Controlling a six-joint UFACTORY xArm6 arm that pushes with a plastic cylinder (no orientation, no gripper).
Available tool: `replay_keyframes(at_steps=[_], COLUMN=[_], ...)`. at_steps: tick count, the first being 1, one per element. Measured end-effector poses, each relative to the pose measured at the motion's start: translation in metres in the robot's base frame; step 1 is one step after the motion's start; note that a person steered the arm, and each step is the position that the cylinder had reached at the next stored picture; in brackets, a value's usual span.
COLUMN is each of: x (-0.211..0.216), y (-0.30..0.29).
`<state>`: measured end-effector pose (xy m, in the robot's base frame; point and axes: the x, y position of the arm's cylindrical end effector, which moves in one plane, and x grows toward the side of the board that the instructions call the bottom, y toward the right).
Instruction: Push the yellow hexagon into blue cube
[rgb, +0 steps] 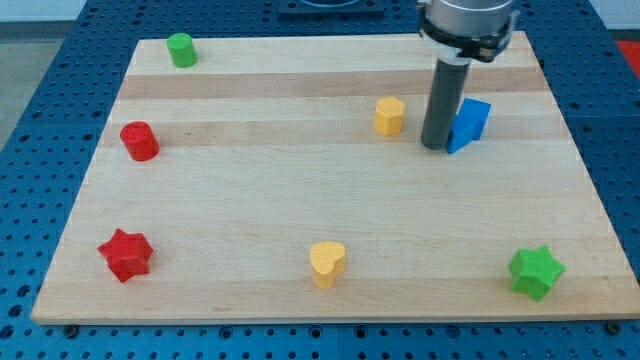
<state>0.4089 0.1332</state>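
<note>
The yellow hexagon (389, 116) stands on the wooden board, right of centre near the view's top. The blue cube (469, 124) stands a short way to its right. My dark rod comes down between them, and my tip (434, 147) rests on the board right against the left side of a blue triangle in front of the blue cube, hiding part of the triangle. There is a gap between my tip and the yellow hexagon, which lies to the tip's upper left.
A green cylinder (181, 49) is at the top left, a red cylinder (139, 141) at the left, a red star (125, 254) at the bottom left, a yellow heart (327, 263) at the bottom centre, a green star (535, 271) at the bottom right. The board (250, 200) lies on a blue perforated table.
</note>
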Motion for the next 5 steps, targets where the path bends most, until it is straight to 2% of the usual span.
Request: replay_keyframes(at_steps=[2,3,4,5], x=[0.009,0.020,0.029,0.029], y=[0.043,0.045,-0.017,-0.106])
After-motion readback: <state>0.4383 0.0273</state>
